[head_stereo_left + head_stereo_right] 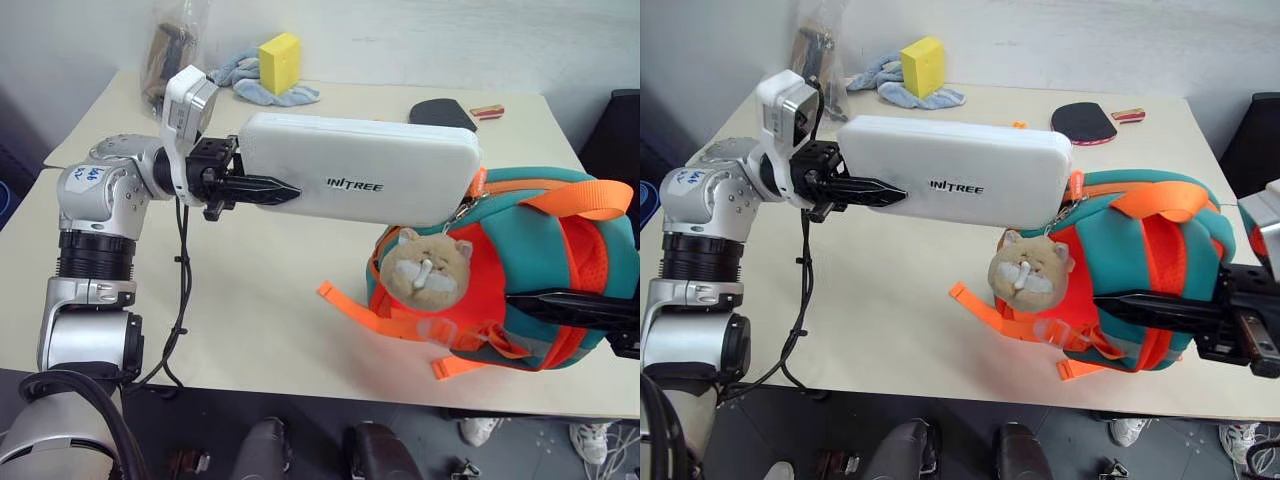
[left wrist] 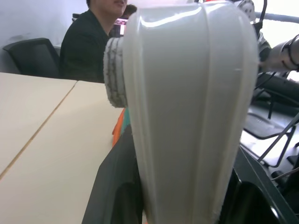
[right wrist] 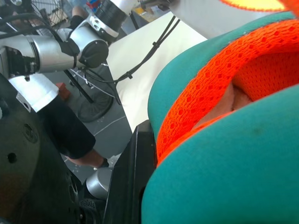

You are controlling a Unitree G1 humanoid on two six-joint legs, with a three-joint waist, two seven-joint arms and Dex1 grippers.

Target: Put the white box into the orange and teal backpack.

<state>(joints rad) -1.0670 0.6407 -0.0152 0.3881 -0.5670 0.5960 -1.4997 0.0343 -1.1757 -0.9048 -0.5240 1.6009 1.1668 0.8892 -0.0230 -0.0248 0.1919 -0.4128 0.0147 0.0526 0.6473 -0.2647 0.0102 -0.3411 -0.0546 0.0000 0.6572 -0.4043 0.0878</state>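
The white box [image 1: 370,180] hangs level above the table, lettering facing me. My left gripper [image 1: 280,187] is shut on its left end; one black finger lies across its front face. The box's right end touches the top of the orange and teal backpack [image 1: 535,245], which lies on the table's right front with its tan hamster charm [image 1: 425,265] facing me. My right gripper [image 1: 1115,303] reaches in from the right, shut on the backpack's orange mesh and teal edge [image 3: 219,116]. In the left wrist view the box [image 2: 187,116] stands between the fingers.
At the table's [image 1: 270,300] back stand a yellow sponge [image 1: 280,62] on a blue cloth [image 1: 250,88], a plastic bag [image 1: 170,50] and a black paddle [image 1: 443,113]. Orange straps [image 1: 350,305] trail left of the backpack. A person [image 2: 88,42] sits beyond the table.
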